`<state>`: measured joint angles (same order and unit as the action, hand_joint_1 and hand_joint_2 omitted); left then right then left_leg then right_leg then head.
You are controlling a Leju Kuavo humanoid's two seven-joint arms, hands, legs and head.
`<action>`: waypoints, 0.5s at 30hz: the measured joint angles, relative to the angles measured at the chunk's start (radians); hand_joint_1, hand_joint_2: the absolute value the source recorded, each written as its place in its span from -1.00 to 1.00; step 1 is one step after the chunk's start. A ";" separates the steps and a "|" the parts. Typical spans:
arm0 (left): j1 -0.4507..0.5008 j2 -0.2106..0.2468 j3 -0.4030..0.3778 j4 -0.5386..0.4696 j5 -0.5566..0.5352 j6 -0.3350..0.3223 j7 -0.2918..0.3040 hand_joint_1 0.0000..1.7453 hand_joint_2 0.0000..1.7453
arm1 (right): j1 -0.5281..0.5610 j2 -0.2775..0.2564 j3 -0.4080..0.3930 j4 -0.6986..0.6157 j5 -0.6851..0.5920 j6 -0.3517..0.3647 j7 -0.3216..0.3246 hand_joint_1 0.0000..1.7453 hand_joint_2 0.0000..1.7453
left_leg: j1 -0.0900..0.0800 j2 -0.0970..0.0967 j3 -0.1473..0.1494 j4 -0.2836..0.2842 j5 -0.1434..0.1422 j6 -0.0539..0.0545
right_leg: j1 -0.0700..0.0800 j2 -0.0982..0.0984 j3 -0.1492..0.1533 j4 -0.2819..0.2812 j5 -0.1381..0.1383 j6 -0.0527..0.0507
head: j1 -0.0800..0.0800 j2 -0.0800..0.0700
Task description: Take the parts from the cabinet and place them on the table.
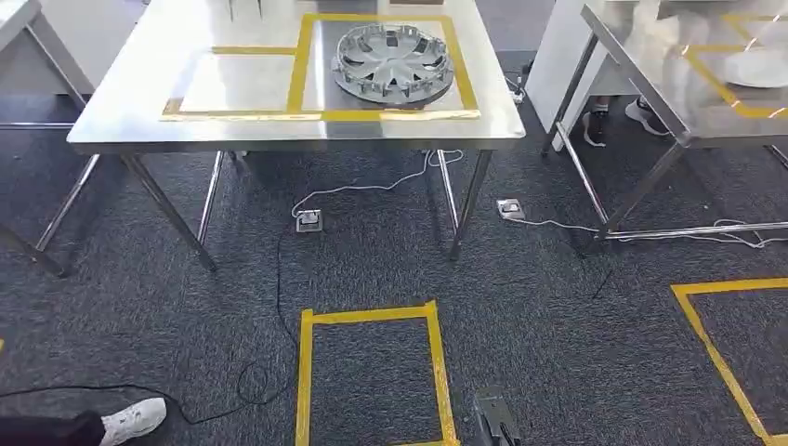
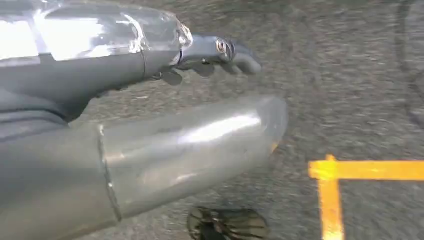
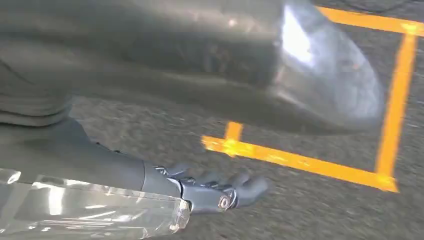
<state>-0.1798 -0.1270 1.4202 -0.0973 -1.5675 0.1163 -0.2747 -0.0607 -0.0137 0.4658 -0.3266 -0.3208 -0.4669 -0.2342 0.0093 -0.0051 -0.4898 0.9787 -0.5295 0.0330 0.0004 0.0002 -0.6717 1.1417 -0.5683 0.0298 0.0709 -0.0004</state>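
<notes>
A silver wheel cover [image 1: 392, 60] lies flat inside the right yellow-taped square on the steel table [image 1: 279, 130] ahead of me. The taped square to its left [image 1: 242, 82] holds nothing. My left hand [image 2: 165, 60] hangs over the dark carpet. Its thumb [image 2: 200, 145] and fingers [image 2: 225, 50] are stretched out and apart, with nothing in them. My right hand [image 3: 150, 175] also hangs above the carpet, fingers [image 3: 220, 192] extended and empty, near yellow floor tape [image 3: 300, 162].
A yellow-taped square [image 1: 372, 372] marks the carpet in front of me, and another [image 1: 734, 353] lies to the right. Cables and floor sockets [image 1: 308, 220] lie under the table. A second steel table [image 1: 688, 121] stands at the right. A person's shoe [image 1: 135, 418] is at the lower left.
</notes>
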 joint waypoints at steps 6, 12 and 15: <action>0.001 0.007 0.001 0.000 0.000 0.004 0.030 -1.00 -1.00 | -0.010 0.005 0.000 0.026 -0.025 0.025 0.008 -1.00 -1.00 | -0.006 0.031 -0.096 0.018 0.061 -0.004 | -0.001 -0.013 0.128 0.015 0.062 -0.006 | 0.036 0.000; 0.000 0.010 0.002 0.000 -0.001 0.010 0.042 -1.00 -1.00 | -0.028 0.010 0.000 0.037 -0.038 0.038 0.017 -1.00 -1.00 | -0.005 0.110 -0.104 0.014 0.095 -0.038 | 0.019 -0.028 0.242 -0.221 0.037 -0.049 | 0.049 0.000; 0.001 0.015 0.002 0.001 -0.001 0.011 0.051 -1.00 -1.00 | -0.017 0.014 0.000 0.050 -0.057 0.046 0.021 -1.00 -1.00 | -0.001 -0.004 -0.150 0.149 -0.047 -0.052 | 0.014 -0.009 0.212 -0.221 0.067 -0.065 | 0.022 0.000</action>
<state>-0.1783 -0.1121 1.4218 -0.0965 -1.5682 0.1278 -0.2239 -0.0773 0.0000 0.4658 -0.2770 -0.3776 -0.4208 -0.2132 0.0082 -0.0087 -0.6395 1.1276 -0.5766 -0.0187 0.0143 -0.0086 -0.4592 0.9204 -0.5014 -0.0354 0.0932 -0.0004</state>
